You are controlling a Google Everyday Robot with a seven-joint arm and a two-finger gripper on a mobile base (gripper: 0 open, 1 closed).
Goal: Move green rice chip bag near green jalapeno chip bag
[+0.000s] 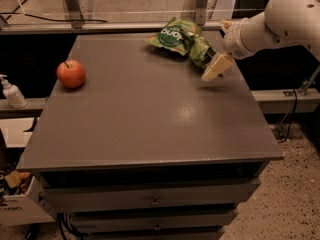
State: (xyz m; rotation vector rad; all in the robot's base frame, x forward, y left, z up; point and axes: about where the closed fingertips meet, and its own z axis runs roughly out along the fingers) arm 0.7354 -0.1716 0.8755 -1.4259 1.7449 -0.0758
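Observation:
The green rice chip bag (198, 49), long, wrinkly and mottled light green, lies at the table's far right. Its left end touches the green jalapeno chip bag (170, 36), the wider bag with a dark round logo and white letters. My gripper (216, 68) hangs from the white arm (280, 19) that comes in from the right. It is just right of the rice bag's near end and a little above the table. Its cream fingers (219, 65) look open and bare, with the bag beside them, not between them.
A red apple (71, 73) sits near the left edge of the grey table (150, 119). A rail and posts run behind the far edge. A white pump bottle (12, 92) stands on a ledge off to the left. Drawers are below the tabletop.

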